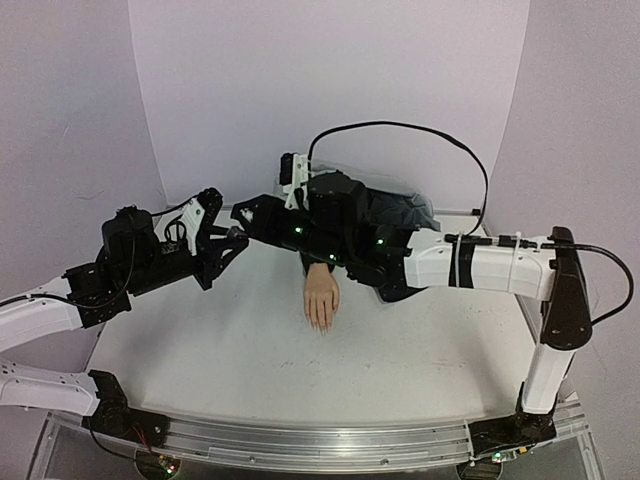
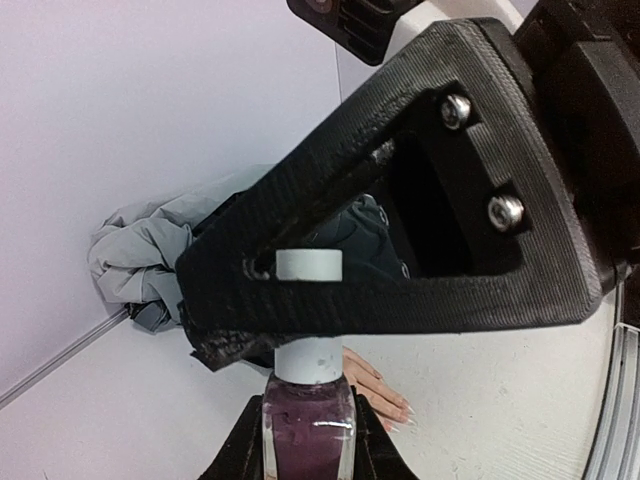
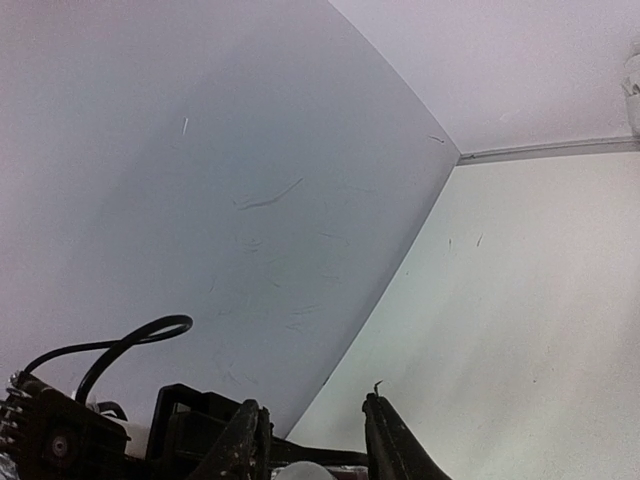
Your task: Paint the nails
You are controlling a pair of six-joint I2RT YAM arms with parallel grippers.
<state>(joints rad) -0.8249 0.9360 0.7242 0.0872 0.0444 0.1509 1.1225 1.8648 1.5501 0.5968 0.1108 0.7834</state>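
Left wrist view, nearest the lens: what is showing?

The left gripper is clamping a bottle of dark purple polish, which is standing upright between its fingers. The white cap is sticking up from it.

And the black piece crossing the cap?

That is a finger of the right gripper, lying across the cap's upper part. A bit of white is peeking through a gap in it.

Is the right gripper squeezing the cap?

I cannot tell. In the right wrist view its two fingers are standing apart, with something pale sitting low between them, cut off by the frame edge. Whether they are touching it is not showing.

Where are the nails?

The nails are showing just beyond the bottle, on the fingertips of the mannequin hand. In the top view the hand is lying flat near the middle of the worktop, a little toward its far edge, with its fingers pointing at the near edge. The nails are looking pale; I cannot tell whether any is painted.

And the two grippers from above?

They are hanging tip to tip over the worktop, meeting a little left of the hand.

Anything farther back?

A crumpled grey cloth is lying at the far edge, against the wall.
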